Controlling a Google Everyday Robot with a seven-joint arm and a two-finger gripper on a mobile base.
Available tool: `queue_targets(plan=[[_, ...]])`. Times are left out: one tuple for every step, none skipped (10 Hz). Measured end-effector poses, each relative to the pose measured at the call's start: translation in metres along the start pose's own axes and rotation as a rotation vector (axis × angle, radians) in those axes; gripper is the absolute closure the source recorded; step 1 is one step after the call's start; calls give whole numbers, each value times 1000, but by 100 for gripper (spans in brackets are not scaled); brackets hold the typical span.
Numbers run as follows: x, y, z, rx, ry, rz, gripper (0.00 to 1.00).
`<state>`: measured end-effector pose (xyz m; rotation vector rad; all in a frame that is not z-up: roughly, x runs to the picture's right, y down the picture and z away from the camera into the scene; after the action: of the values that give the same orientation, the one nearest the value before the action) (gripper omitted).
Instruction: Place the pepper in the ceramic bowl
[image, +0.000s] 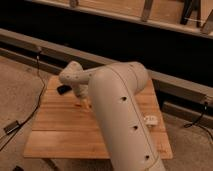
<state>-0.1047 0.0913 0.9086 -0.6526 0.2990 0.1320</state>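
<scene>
Tabletop: light wooden slatted board (55, 131), matt, plank seams and grain visible.
Arm: large pale grey-beige rounded casing (125, 115), smooth, plastic-looking, soft sheen, small dark round holes along its side.
Gripper: the gripper (84, 101) sits low over the far left part of the board, under the wrist; same pale smooth shell.
Floor: grey speckled ground (15, 85) left of the table, rough and dull.
Rail: long grey beam (30, 44) beyond the table, metal-looking, dull sheen.
</scene>
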Motion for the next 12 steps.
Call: queue_targets(plan=[[-2,-1,3,-1,-1,1,35],[-3,-4,6,0,-2,4,35],[-3,-5,8,0,-1,7,35],[-3,-9,11,2,2,11,35],[-3,-11,13,1,5,15,35],[-2,-12,15,-2,7,17,35],[-2,-13,15,-11,7,21,41],[-2,-14,16,-21,7,24,50],[-2,-15,15,-29,7,26,61],[-1,-16,15,-37,8,27,73],[-1,-17,15,-39,9,26,80],[-1,-18,15,-43,9,27,92]])
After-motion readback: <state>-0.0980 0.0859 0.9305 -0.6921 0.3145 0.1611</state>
